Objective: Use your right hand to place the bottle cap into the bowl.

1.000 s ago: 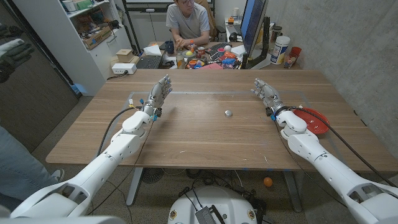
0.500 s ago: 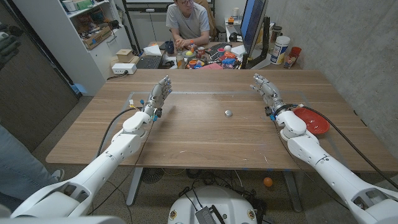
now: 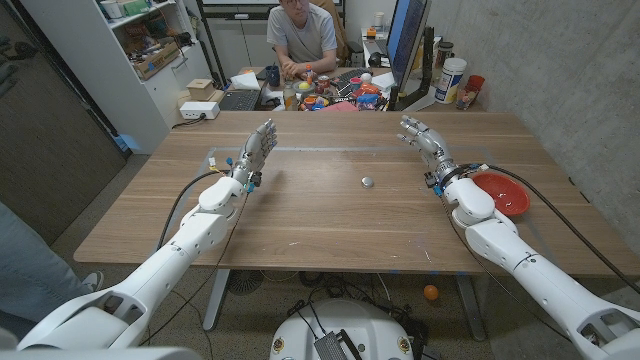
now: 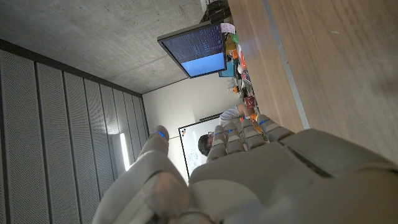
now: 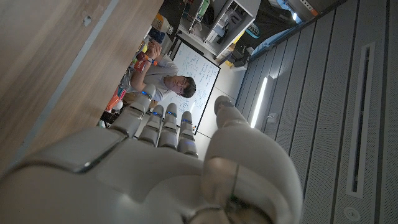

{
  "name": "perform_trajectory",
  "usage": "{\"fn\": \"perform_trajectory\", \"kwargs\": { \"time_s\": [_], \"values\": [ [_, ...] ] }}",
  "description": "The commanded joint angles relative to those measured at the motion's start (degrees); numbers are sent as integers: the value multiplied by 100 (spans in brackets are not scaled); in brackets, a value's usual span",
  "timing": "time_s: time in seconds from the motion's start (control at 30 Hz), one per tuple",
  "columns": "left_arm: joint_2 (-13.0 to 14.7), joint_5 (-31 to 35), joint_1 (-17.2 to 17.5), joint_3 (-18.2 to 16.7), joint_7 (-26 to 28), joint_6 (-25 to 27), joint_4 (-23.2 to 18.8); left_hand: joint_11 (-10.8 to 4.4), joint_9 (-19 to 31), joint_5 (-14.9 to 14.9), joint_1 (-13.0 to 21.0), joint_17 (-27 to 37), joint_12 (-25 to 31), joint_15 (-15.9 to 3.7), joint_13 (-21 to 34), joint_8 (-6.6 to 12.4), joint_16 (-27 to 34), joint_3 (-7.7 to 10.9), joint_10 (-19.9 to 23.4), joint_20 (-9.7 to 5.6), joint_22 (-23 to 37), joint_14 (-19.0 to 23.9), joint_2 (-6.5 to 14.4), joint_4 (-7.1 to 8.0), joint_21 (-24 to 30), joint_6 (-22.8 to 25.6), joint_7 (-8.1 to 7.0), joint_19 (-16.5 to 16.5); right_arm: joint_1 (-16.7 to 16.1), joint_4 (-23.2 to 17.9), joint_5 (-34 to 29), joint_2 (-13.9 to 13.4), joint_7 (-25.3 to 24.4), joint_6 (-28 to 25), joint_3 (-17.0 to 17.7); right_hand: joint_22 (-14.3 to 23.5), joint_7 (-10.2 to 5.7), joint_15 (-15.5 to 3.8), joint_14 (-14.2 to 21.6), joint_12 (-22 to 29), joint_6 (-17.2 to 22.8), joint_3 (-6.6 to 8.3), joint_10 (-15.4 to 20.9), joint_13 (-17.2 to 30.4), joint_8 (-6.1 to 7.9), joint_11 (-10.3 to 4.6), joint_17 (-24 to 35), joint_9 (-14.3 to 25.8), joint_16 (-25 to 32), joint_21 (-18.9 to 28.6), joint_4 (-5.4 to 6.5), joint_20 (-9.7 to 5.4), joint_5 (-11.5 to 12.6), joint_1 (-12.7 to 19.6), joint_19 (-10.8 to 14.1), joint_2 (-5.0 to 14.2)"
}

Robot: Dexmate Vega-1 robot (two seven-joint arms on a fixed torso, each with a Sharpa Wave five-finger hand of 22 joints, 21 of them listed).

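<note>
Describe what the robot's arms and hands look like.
Both arms have smooth white rounded shells. The left hand and right hand are pale grey, segmented, with small blue and orange marks near the wrists. A black cable runs along the left arm, and another black cable trails beside the right arm.

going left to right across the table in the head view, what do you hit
left hand → small round silver bottle cap → right hand → shallow red bowl
</note>
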Motion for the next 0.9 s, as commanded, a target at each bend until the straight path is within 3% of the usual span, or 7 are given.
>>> {"fn": "perform_trajectory", "kwargs": {
  "time_s": [0.03,0.33,0.77,0.8,0.9],
  "values": [
    [69,29,76,-7,104,88,-164,-25,20,-15,19,20,27,-9,8,39,28,37,59,74,13,47,38,-19,-1,77,7,-34,-179,-442,-696,-440,-78,13,-55,18,-95,-17,80,49,167,63,46,49,63,-77,15,17,9,-36,-29,64,23,180,-10,6],
    [133,155,123,27,243,149,-273,-28,21,-24,17,20,42,-17,4,46,44,40,106,250,16,101,55,-25,26,121,-18,-52,-227,-778,-944,-811,62,-325,-81,14,-150,98,-15,32,257,163,-2,107,57,-79,16,26,-76,-150,-34,168,49,460,-216,-40],
    [172,137,165,20,192,148,-335,-69,23,-30,16,21,46,-16,2,55,48,46,129,342,21,129,72,-33,47,177,-30,-63,-174,-1585,-2343,-1490,-173,-1084,-225,8,-202,216,-266,-64,204,174,-255,160,-7,-72,23,36,-220,-270,27,297,45,557,-609,-164],
    [185,136,170,20,181,155,-345,-67,24,-31,16,21,47,-15,2,54,48,46,133,349,21,133,73,-33,48,176,-32,-65,-169,-1691,-2507,-1552,-197,-1217,-245,7,-212,240,-271,-65,201,167,-260,166,-13,-68,21,37,-228,-278,33,380,40,557,-662,-191],
    [191,133,179,17,181,156,-358,-75,24,-32,17,21,49,-21,2,54,48,48,142,385,22,136,78,-35,52,183,-44,-67,-164,-1742,-2567,-1579,-181,-1283,-253,5,-256,568,-290,-66,188,156,-268,194,-38,-93,11,45,-262,-233,69,676,18,553,-683,-271]
  ]
}}
